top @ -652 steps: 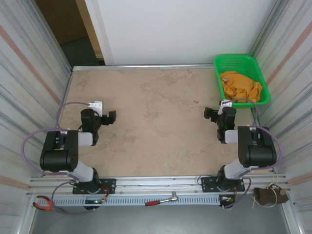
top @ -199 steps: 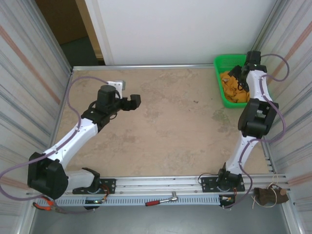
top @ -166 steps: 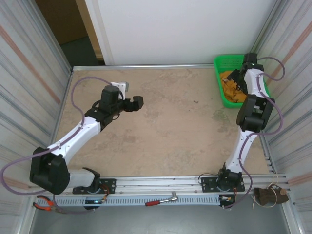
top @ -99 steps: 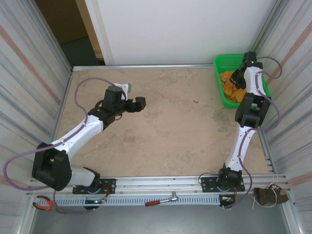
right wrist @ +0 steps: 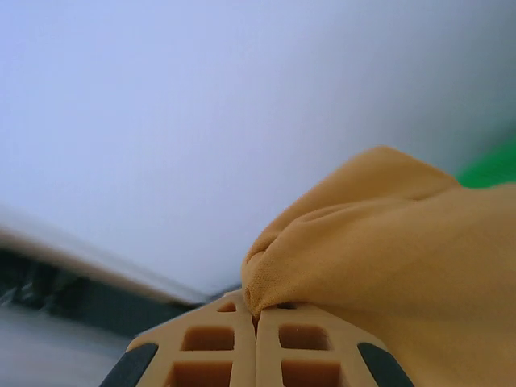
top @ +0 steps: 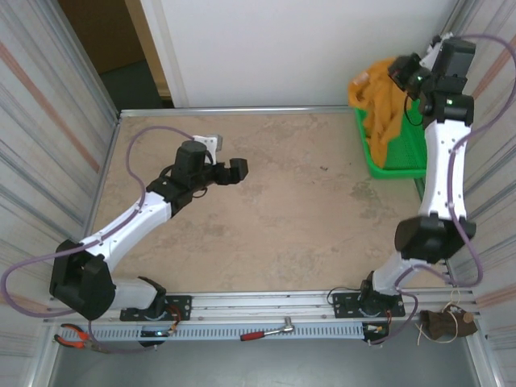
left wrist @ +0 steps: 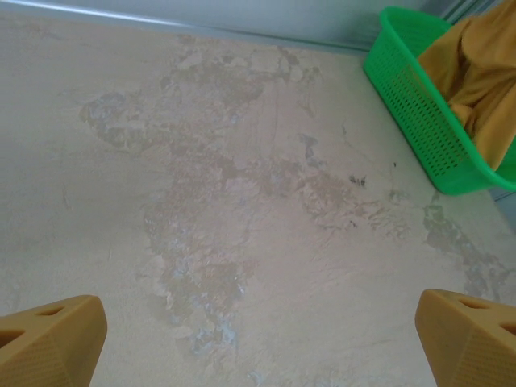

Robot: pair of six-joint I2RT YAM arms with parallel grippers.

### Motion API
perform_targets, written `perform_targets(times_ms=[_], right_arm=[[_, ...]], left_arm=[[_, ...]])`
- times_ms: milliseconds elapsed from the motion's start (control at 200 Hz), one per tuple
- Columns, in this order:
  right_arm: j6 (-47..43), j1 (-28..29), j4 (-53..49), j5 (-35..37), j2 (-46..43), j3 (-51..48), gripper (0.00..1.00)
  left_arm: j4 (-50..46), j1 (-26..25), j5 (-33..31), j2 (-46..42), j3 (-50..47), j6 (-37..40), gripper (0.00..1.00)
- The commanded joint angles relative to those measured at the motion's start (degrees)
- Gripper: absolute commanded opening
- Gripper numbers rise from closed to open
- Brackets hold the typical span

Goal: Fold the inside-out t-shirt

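A green plastic basket [top: 401,157] sits in the upper right corner of the top view, against the back wall and the striped side panel. The mustard-orange t-shirt [top: 377,101] hangs bunched above it. Its long axis runs roughly up and down, with the top end at the right gripper [top: 399,72] and the lower end draped inside the basket's walls. In the right wrist view the fingers [right wrist: 218,339] are pressed together, clamped on a puckered fold of the cloth.

The left gripper [top: 238,171] hovers over the stained beige surface [top: 274,226] at centre left, well apart from the basket. It faces the basket, and its fingertips [left wrist: 48,339] stand wide apart at the lower corners of the left wrist view.

Red-handled pliers [top: 72,337] and a ratchet wrench [top: 270,330] lie along the rail at the bottom of the top view.
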Motion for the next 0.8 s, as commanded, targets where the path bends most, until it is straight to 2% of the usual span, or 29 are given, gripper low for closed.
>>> perform_targets(times_ms=[0, 200, 301, 401, 431, 451, 456, 461, 491, 526, 621, 797], right_arm=[[1.82, 6.05, 4.77, -4.91, -4.47, 0.86, 0.00], [2.65, 16.21, 4.76, -3.44, -6.66, -0.19, 0.00], [2.56, 21.89, 7.61, -0.34, -7.64, -6.88, 0.00], [3.12, 25.70, 12.84, 3.23, -8.13, -20.05, 0.00], [3.43, 26.43, 14.71, 4.03, -7.61, -23.84, 0.13], [3.21, 26.82, 15.70, 4.51, -6.94, -26.00, 0.26], [2.82, 26.92, 15.91, 4.84, -6.52, -26.85, 0.33], [2.82, 26.92, 15.91, 4.84, -6.52, -26.85, 0.33], [1.06, 27.35, 15.01, 6.64, -4.91, -28.50, 0.50], [-1.67, 27.59, 12.46, 9.40, -2.59, -29.13, 0.60], [-6.64, 27.50, 8.25, 14.14, 0.09, -31.78, 0.64], [-7.73, 27.59, 7.23, 16.08, -5.47, -40.86, 0.65]], left_arm=[[-0.87, -0.41, -1.09, -3.42, 2.00, 0.50, 0.99], [-1.40, -0.41, -2.96, -6.67, 0.55, 1.42, 0.99], [-1.43, -0.41, -4.04, -7.87, -0.52, 1.73, 0.99], [-2.35, -0.41, -6.03, -9.25, -1.71, 1.75, 0.99], [-2.86, -0.41, -7.09, -9.82, -2.17, 1.53, 0.99], [-3.25, -0.41, -7.83, -10.13, -2.44, 1.42, 0.99], [-3.32, -0.41, -7.98, -10.20, -2.50, 1.39, 0.99], [-3.44, -0.41, -8.23, -10.24, -2.58, 1.37, 0.99], [-3.98, -0.33, -9.30, -10.55, -2.96, 1.36, 0.99], [-4.84, -0.24, -10.22, -10.87, -3.26, 1.35, 0.99], [-8.55, 0.43, -10.78, -11.22, -2.98, 1.58, 0.99], [-11.53, 0.49, -6.33, -12.55, -5.17, 2.35, 0.99]])
